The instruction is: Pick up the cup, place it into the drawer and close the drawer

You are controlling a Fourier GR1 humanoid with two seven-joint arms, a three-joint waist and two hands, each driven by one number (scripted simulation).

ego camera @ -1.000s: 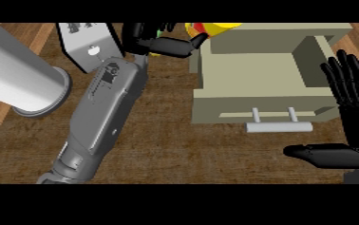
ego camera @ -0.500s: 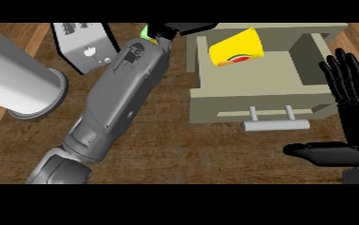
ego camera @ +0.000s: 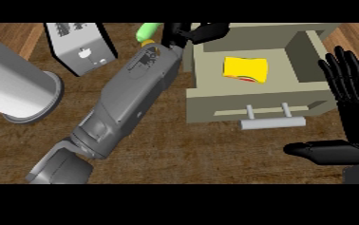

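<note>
The yellow cup [ego camera: 245, 70] lies on its side inside the open beige drawer [ego camera: 210, 106], near its middle, with nothing touching it. My left hand [ego camera: 191, 31] hovers over the drawer's far left corner, fingers relaxed and open, apart from the cup. Its grey forearm runs diagonally down to the lower left. My right hand [ego camera: 342, 79] rests open at the right edge, fingers up beside the drawer's right wall, thumb low near the front. The drawer's grey handle [ego camera: 272, 121] faces me.
A grey box-shaped appliance [ego camera: 80, 46] stands at the back left. A large grey cylinder [ego camera: 24, 93] lies at the left edge. A green object [ego camera: 148, 30] peeks out behind my left wrist. Wooden counter [ego camera: 210, 157] spreads in front of the drawer.
The left hand carried the cup over the drawer and let it go; the cup now lies inside. The hand has moved right, over the far left corner. The right hand stayed put.
</note>
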